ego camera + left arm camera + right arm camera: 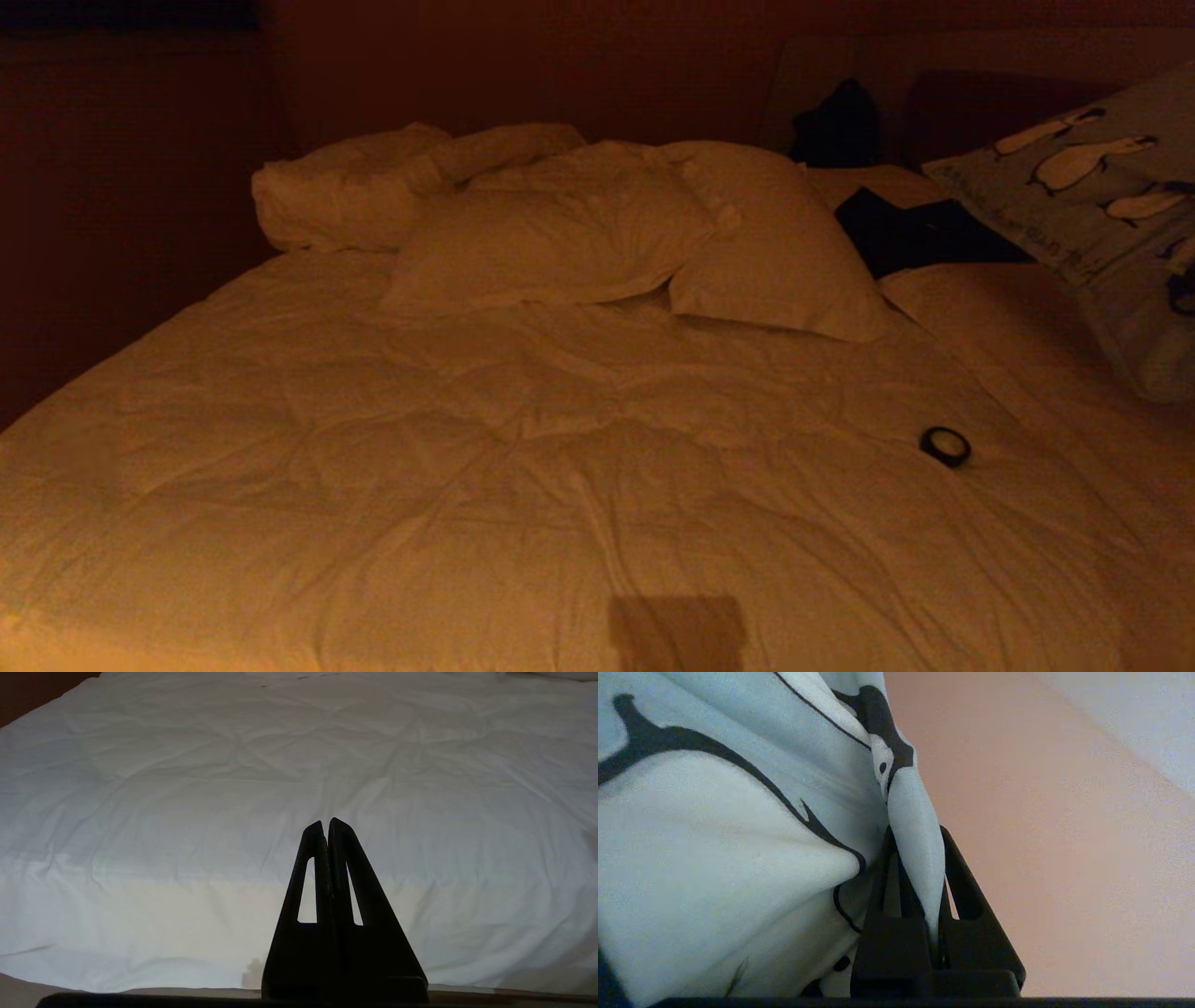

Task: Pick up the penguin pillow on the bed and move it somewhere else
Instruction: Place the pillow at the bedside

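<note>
The left gripper [327, 828] hangs low over the wide bed [187, 812] with its wrinkled cream-white quilted duvet, jaws pressed together on nothing. 2 plain white pillows [597, 233] lie near the dark headboard, and a small black ring-shaped roll [945, 445] sits on the duvet further right. At the right edge, the large pale grey-blue penguin pillow [1111, 196] is raised and tilted above the bed. The right gripper [920, 877] pinches a fold of its cover. It looks light, soft and floppy, so it will likely sag; a hold on the flange or a corner seems safest.
</note>
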Available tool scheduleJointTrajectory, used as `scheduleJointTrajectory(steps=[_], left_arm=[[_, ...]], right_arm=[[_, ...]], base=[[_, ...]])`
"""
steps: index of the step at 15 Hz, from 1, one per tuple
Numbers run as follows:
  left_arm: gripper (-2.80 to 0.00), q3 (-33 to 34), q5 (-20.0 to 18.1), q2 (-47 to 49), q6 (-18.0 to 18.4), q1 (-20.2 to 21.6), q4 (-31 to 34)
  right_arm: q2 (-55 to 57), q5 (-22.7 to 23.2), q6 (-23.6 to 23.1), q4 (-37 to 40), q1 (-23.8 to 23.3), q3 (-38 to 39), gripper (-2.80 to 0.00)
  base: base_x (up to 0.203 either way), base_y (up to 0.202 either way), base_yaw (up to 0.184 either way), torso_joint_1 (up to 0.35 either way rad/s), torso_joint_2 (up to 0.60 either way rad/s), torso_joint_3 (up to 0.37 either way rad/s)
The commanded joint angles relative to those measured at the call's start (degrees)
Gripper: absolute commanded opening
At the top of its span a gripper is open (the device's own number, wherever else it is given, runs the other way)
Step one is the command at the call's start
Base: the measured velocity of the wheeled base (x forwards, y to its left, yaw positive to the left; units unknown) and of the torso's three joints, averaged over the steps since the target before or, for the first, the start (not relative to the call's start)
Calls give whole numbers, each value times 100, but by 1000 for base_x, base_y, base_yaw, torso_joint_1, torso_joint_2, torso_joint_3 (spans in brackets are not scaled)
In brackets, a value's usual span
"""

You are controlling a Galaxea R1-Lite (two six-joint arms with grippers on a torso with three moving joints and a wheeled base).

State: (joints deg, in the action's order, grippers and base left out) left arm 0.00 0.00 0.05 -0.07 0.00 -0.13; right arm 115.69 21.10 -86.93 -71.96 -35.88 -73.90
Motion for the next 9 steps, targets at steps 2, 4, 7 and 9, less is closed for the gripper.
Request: scheduleJointTrajectory(steps=[2, 4, 7, 9], left_arm=[[-280, 18, 0, 4, -1, 1, -4], [-280, 18, 0, 4, -1, 0, -4], [-280, 18, 0, 4, -1, 0, -4], [-280, 18, 0, 4, -1, 9, -4]], right_arm=[[-99, 112, -51, -373, -92, 498, -280], [-134, 122, -52, -450, -103, 686, -280], [-55, 117, -60, -582, -150, 761, -280], [-55, 122, -115, -591, -230, 781, -280]], base=[[0, 0, 0, 0, 0, 0], [0, 0, 0, 0, 0, 0], [0, 0, 0, 0, 0, 0], [0, 0, 0, 0, 0, 0]])
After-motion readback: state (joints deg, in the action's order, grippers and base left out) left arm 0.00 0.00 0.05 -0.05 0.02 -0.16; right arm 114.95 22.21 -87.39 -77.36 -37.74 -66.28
